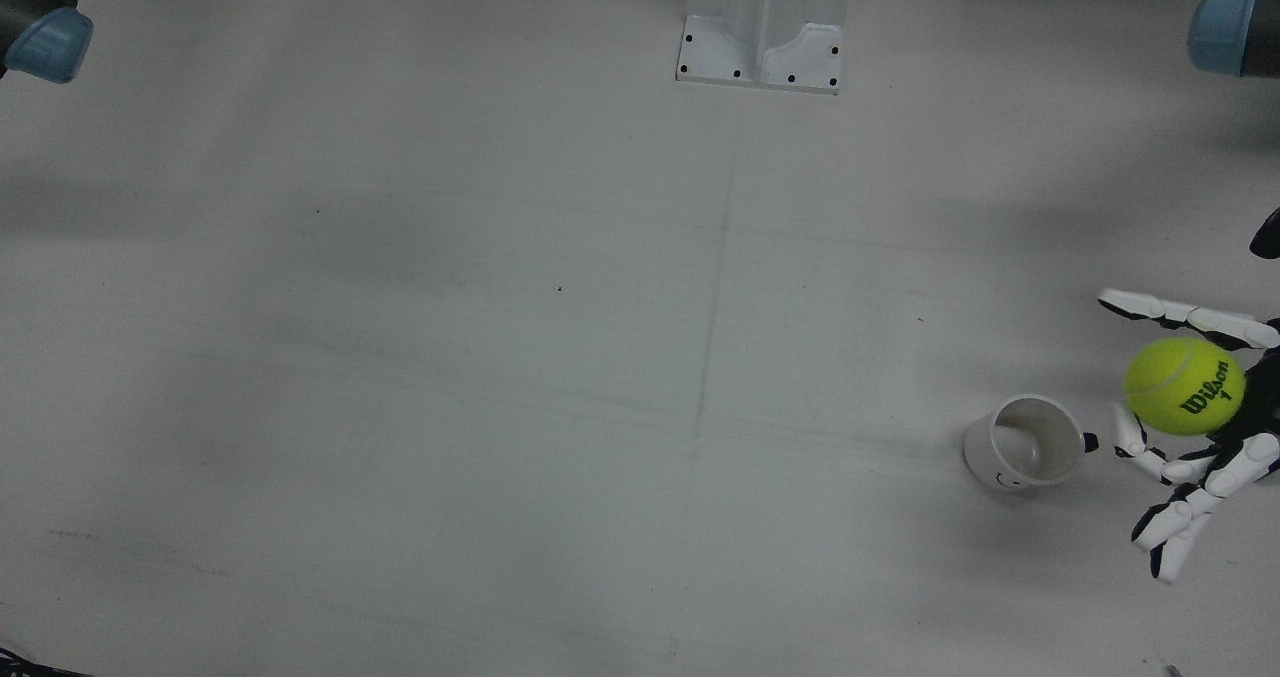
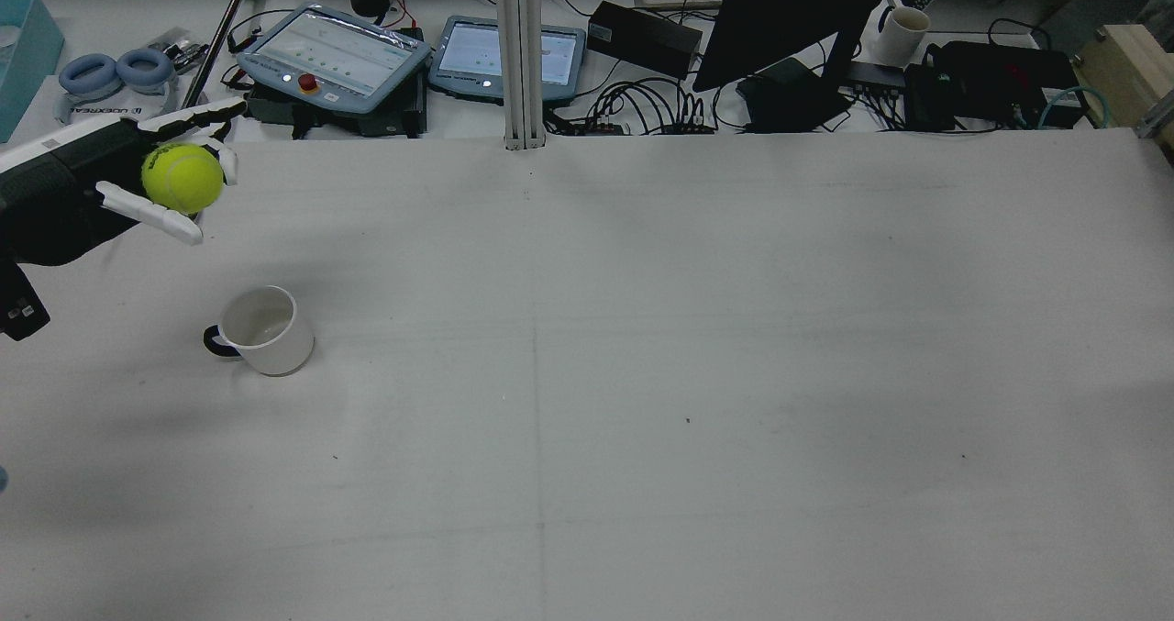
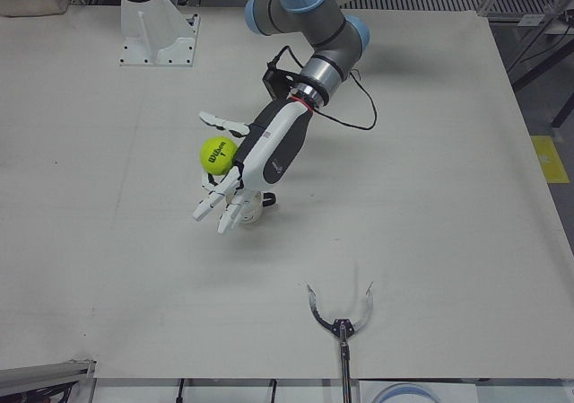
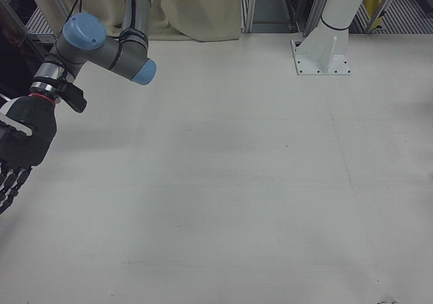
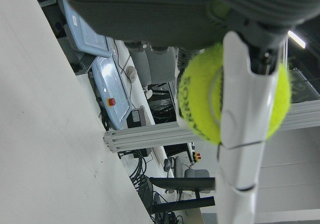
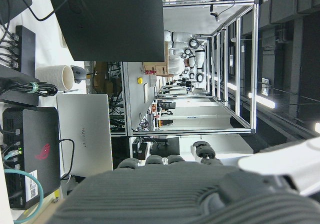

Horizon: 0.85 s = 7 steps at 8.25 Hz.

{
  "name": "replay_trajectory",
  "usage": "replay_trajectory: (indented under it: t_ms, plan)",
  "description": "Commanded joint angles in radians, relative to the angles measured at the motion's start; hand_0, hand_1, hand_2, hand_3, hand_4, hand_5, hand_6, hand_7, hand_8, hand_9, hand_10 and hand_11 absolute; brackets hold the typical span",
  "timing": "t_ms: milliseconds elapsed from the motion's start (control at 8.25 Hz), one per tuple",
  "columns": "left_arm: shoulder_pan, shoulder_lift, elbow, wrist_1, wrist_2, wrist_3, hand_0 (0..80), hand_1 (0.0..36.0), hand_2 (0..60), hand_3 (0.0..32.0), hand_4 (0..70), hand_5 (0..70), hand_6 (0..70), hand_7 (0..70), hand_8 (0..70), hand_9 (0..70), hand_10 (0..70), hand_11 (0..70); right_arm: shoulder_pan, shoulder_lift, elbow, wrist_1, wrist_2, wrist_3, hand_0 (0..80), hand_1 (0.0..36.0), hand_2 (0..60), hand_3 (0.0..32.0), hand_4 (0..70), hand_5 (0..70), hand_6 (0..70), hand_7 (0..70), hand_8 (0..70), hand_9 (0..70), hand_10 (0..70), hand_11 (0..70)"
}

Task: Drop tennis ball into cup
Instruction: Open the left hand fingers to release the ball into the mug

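Note:
My left hand [image 1: 1215, 472] holds a yellow Wilson tennis ball [image 1: 1185, 385] in its palm, fingers loosely curled around it, raised above the table. In the rear view the hand [image 2: 83, 194] and ball [image 2: 182, 178] are at the far left, above and behind the white cup [image 2: 261, 329]. The cup [image 1: 1025, 442] stands upright with a dark handle, just beside the hand and apart from it. In the left-front view the hand [image 3: 269, 147] hides most of the cup [image 3: 255, 211]. My right hand [image 4: 24, 145] hangs at the table's edge, fingers apart, holding nothing.
A white mounting pedestal [image 1: 765, 27] stands at the robot side of the table. A grabber tool [image 3: 341, 318] lies near the operators' edge. Teach pendants [image 2: 330, 52], cables and a monitor [image 2: 789, 16] sit beyond the table's far edge.

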Motion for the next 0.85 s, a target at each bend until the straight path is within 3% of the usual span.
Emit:
replay_trajectory:
  t_ms: [0,364,485,606,727]
  plan:
    - [0.002,0.011,-0.003,-0.018,0.0,0.0,63.8,30.2,0.7,0.0,9.3,4.8,1.6,21.6,0.0,2.9,0.0,0.0,0.0,0.0,0.0,0.0,0.0,0.0,0.0,0.0,0.0,0.0,0.0,0.0,0.0,0.0,0.0,0.0,0.0,0.0]
    - [0.001,0.008,-0.006,-0.021,0.0,-0.006,63.4,30.5,1.1,0.0,10.1,4.0,0.5,22.7,0.0,3.1,0.0,0.0,0.0,0.0,0.0,0.0,0.0,0.0,0.0,0.0,0.0,0.0,0.0,0.0,0.0,0.0,0.0,0.0,0.0,0.0]
    - [-0.007,0.002,-0.019,-0.021,0.002,-0.016,60.8,29.8,5.2,0.0,9.0,3.7,0.5,22.7,0.0,3.1,0.0,0.0,0.0,0.0,0.002,0.0,0.0,0.0,0.0,0.0,0.0,0.0,0.0,0.0,0.0,0.0,0.0,0.0,0.0,0.0]
    - [-0.036,0.003,-0.044,-0.01,0.003,-0.014,59.9,30.5,10.3,0.0,5.0,4.8,2.0,20.8,0.0,2.7,0.0,0.0,0.0,0.0,0.002,0.0,0.0,0.0,0.0,0.0,0.0,0.0,0.0,0.0,0.0,0.0,0.0,0.0,0.0,0.0]
    - [-0.123,-0.027,-0.032,0.011,0.006,-0.008,58.6,30.2,11.0,0.0,0.0,5.2,5.2,17.1,0.7,2.0,0.0,0.0,0.0,0.0,0.002,0.0,0.0,0.0,0.0,0.0,0.0,0.0,0.0,0.0,0.0,0.0,0.0,0.0,0.0,0.0]
